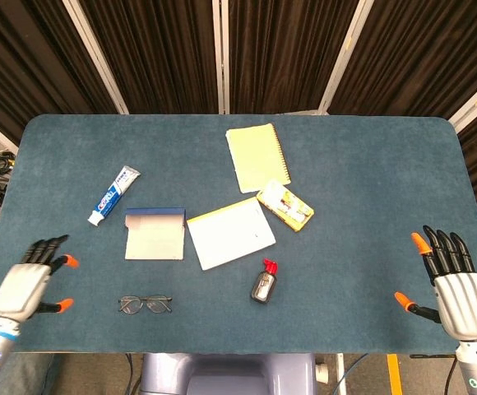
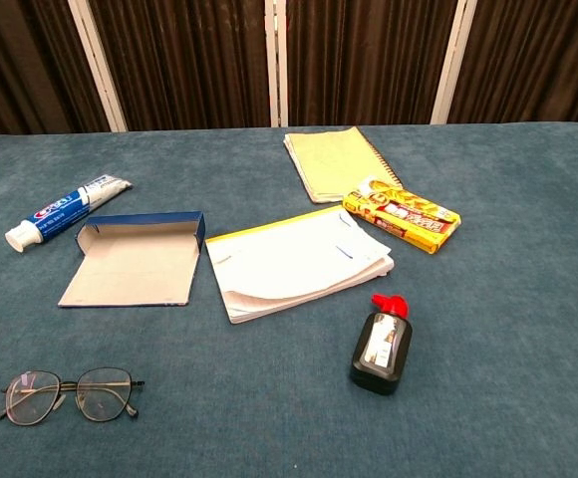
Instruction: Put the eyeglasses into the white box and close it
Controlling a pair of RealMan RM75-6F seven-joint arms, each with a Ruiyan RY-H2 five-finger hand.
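The eyeglasses (image 1: 145, 304) (image 2: 68, 394) lie folded up near the table's front edge, left of centre. Behind them lies the white box (image 1: 154, 238) (image 2: 130, 262), flat and open, with a blue rim on its raised far flap. My left hand (image 1: 30, 285) hovers open over the front left of the table, left of the glasses, fingers spread. My right hand (image 1: 452, 282) is open at the front right edge, fingers spread and empty. Neither hand shows in the chest view.
A toothpaste tube (image 1: 113, 195) lies left of the box. A white pad with a yellow edge (image 1: 230, 232), a yellow snack packet (image 1: 285, 206), a yellow spiral notebook (image 1: 257, 156) and a small black bottle with a red cap (image 1: 263, 281) fill the middle.
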